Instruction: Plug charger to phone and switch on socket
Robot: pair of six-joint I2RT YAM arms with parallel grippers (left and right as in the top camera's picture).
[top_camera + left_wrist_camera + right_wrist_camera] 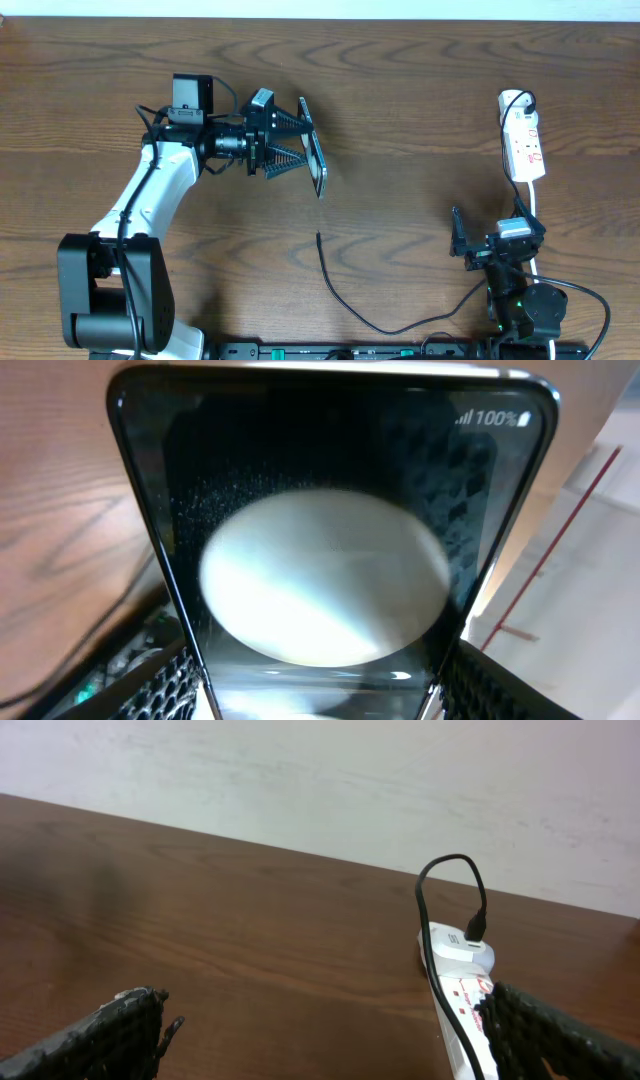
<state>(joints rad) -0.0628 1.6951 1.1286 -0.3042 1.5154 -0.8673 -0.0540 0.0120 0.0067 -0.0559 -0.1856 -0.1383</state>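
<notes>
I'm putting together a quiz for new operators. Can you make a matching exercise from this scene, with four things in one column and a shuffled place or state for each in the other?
Things:
1. glossy black rectangular phone
2. thin black charger cable's plug tip
3. white elongated plastic power strip
4. right hand

Places or states:
A. open and empty
B. lying loose on the brown wooden table
C. on the table's right side, beyond the right hand
D. clamped on edge in the left hand

Pairs: 1-D, 2-B, 3-C, 4-A
</notes>
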